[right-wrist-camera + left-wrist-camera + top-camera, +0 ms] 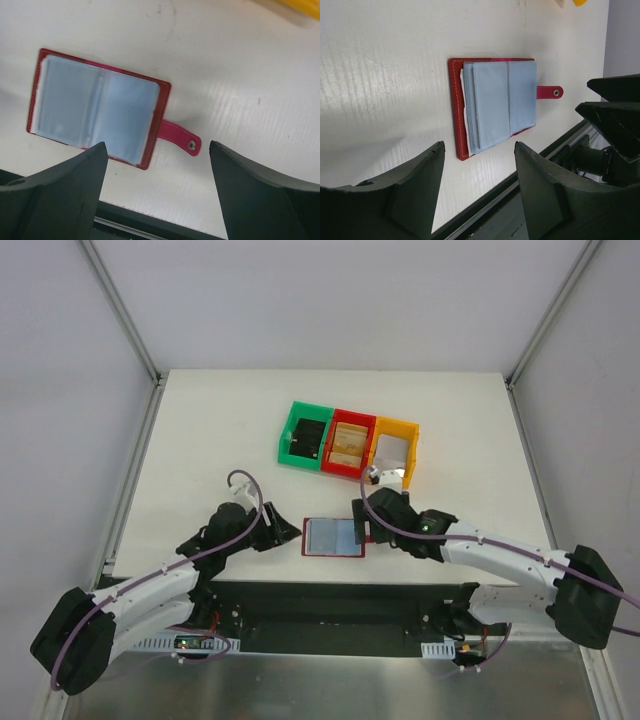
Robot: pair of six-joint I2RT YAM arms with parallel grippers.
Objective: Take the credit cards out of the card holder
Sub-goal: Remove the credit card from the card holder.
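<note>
The card holder [333,537] lies open and flat on the white table near its front edge, dark red with two grey-blue sleeve panels [495,105] facing up. Its red strap tab [180,139] sticks out on the right. The credit cards are hidden; only the sleeve faces show. My left gripper [479,145] stands open just left of the holder [457,110], touching nothing. My right gripper [157,145] is open beside the holder's [97,115] right edge, with the tab just beyond its fingertips. In the top view the left gripper [285,533] and right gripper [360,525] flank the holder.
Three small bins stand in a row behind the holder: green [305,436] with a black item inside, red [350,443] and yellow [395,448]. The black rail of the table's front edge [340,590] runs just below the holder. White walls enclose the table.
</note>
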